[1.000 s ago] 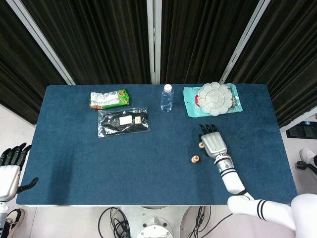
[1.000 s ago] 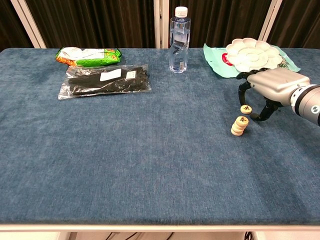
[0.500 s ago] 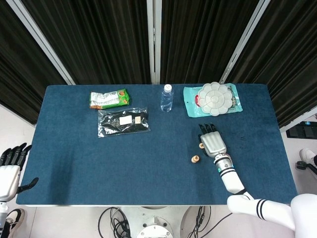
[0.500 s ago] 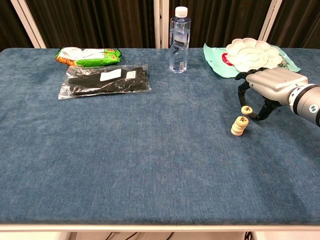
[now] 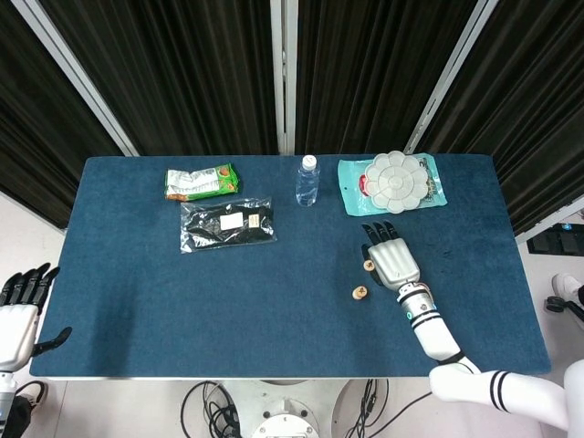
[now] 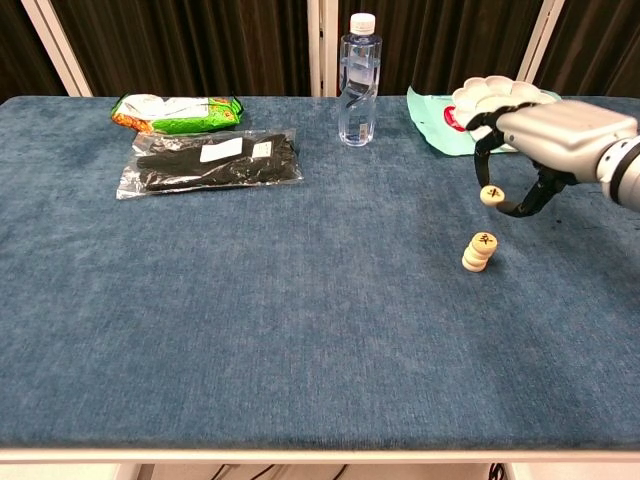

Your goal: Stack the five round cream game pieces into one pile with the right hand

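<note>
Cream and round, one game piece (image 6: 490,195) hangs pinched in the right hand (image 6: 553,140), lifted clear of the table, up and just right of the pile (image 6: 479,251). Carrying is the step; next it needs centring over the pile and a gentle release. Blue cloth (image 6: 300,300) covers the table; black curtains (image 5: 182,73) behind.

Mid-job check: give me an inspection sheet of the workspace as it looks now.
Surface: blue cloth table.
Job's things: pile of cream pieces standing; last piece lifted above the table.
Clutter: water bottle, green snack bag, black packet, white palette on teal pouch.
Hands: right robot hand pinches the last piece; left robot hand off the table, fingers apart.
Cables: below the front edge.
Surroundings: black curtains.
</note>
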